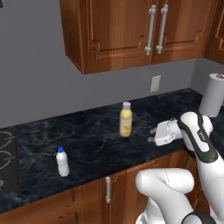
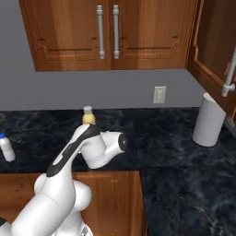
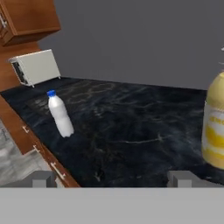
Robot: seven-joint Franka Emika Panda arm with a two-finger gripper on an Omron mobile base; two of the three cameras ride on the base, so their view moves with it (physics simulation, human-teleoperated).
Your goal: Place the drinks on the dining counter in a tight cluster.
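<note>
Right up close we see our gripper (image 1: 151,134) spread wide, empty, near the upright yellow juice bottle (image 1: 126,119); the white bottle (image 1: 62,162) stands well apart.

One yellow juice bottle (image 1: 125,120) with a whitish cap, one small white blue-capped bottle (image 1: 62,162), two drinks in all on the black counter (image 1: 96,140), one paper towel roll (image 1: 212,94), one wall outlet (image 1: 155,83), one toaster (image 3: 35,67), one gripper (image 1: 151,134)
</note>
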